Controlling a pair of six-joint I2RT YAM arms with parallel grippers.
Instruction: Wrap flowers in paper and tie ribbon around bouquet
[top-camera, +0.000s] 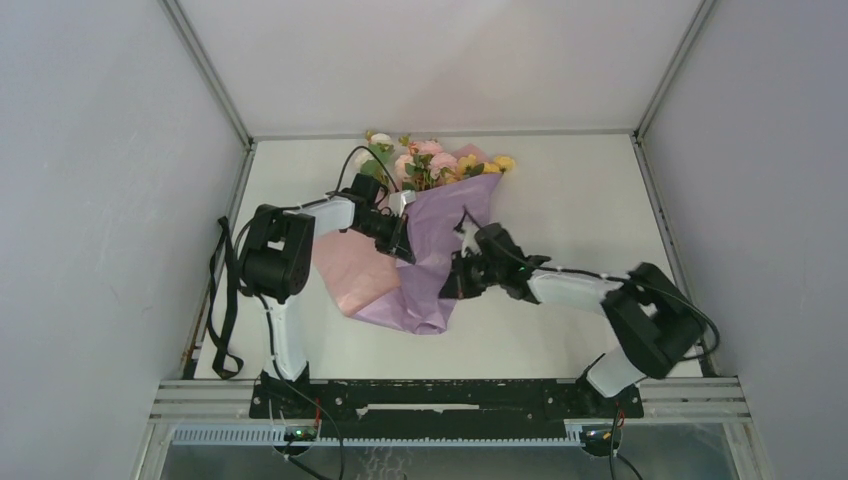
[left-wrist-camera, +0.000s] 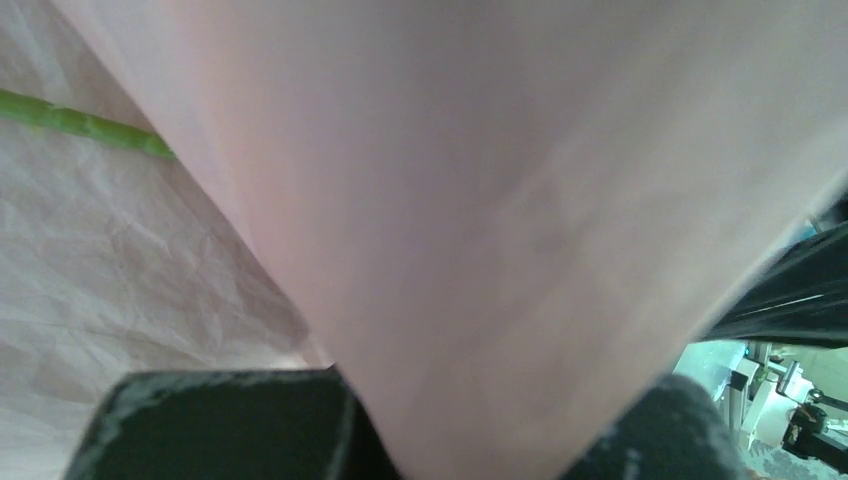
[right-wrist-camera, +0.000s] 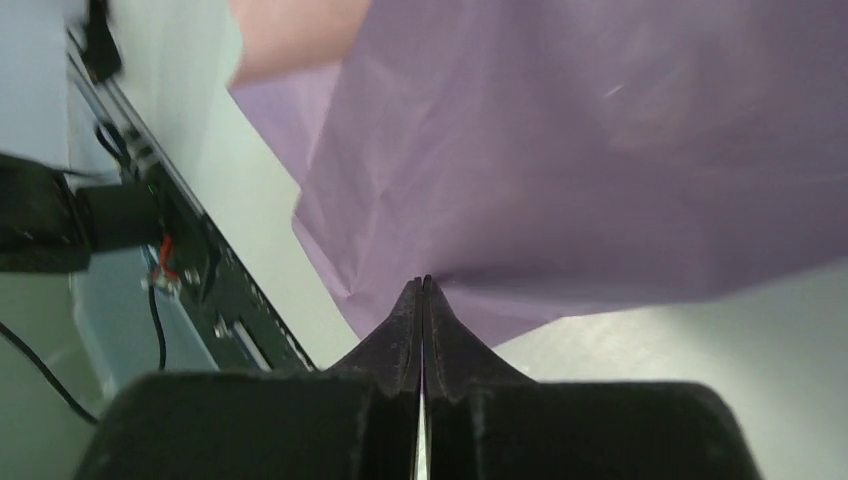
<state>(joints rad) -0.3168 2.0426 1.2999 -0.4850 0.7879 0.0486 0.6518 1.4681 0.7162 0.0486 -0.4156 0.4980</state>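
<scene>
Near flowers (top-camera: 430, 160), left gripper (top-camera: 404, 243) pinching paper (top-camera: 430, 285) fold; right gripper (right-wrist-camera: 422, 290) pressing fingers together, tips touching paper's edge; paper lying on table (top-camera: 580, 200).

— What's on the table (top-camera: 580, 200), counted?
— One bouquet (top-camera: 450, 215), toward the middle of the far edge, wrapped in pink and purple paper (top-camera: 415, 300).
— And blooms?
— One bunch of flowers (top-camera: 425, 162); the heads crowd too closely for me to number. Past my left fingers I see one green stalk (left-wrist-camera: 80, 122).
— Arms?
— Two arms, so two grippers: my left gripper (top-camera: 403, 243) and my right gripper (right-wrist-camera: 422, 288), two fingers each.
</scene>
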